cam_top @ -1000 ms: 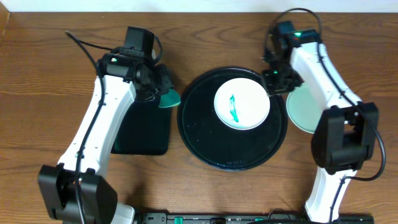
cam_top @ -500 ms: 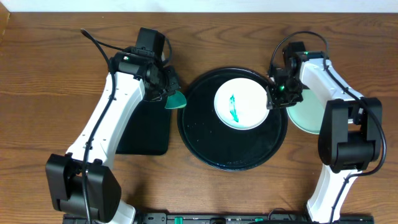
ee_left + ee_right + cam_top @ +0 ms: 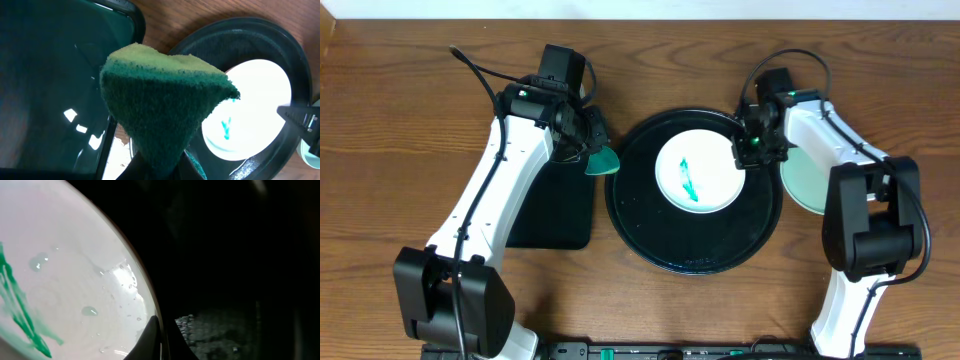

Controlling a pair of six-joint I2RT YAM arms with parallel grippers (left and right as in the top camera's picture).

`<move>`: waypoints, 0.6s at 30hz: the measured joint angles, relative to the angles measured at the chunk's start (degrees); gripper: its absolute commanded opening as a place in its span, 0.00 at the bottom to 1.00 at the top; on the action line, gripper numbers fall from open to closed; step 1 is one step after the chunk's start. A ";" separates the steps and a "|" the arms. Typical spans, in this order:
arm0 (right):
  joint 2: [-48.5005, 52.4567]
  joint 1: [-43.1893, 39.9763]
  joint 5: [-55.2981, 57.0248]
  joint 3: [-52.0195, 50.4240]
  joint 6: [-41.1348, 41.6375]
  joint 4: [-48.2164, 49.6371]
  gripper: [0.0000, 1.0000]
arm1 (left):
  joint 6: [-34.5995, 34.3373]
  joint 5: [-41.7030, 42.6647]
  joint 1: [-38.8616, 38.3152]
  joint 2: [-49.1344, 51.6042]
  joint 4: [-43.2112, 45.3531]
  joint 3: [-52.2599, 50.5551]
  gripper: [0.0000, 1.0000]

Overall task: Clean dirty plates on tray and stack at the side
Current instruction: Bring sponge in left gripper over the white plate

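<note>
Conceivably the white plate [image 3: 698,170] could be lost from so slight a hold: only its right rim is pinched, and droplets are seen on the glazed surface beside the fingertips, so a slip is judged likely if the rim is lifted or pulled hard. Should the sponge [image 3: 603,162] be pressed down opposite that pinch, the plate could be tipped or skated across the glossy round tray [image 3: 650,235] on which it lies, and the green streak [image 3: 686,180] smeared rather than removed.

The right gripper [image 3: 752,152] is closed on that rim, jaws nearly together around the thin edge. A mint-green plate [image 3: 808,185] is lying on the tabletop [image 3: 400,120] just beside the tray, partly under that arm. Farther off, across the tray, the left gripper [image 3: 588,150] is clamped on the sponge, held near the tray's left rim beside the rectangular tray [image 3: 555,215], touching no plate.
</note>
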 measured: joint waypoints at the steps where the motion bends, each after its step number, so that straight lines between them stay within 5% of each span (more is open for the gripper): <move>1: -0.13 0.57 -0.13 -0.15 0.68 -0.24 0.01 | 0.00 0.00 0.00 0.00 -0.02 0.00 0.07; 18: -2.60 5.49 2.86 -4.57 19.26 2.51 0.01 | 0.22 -0.02 -8.31 8.24 2.54 -1.09 0.07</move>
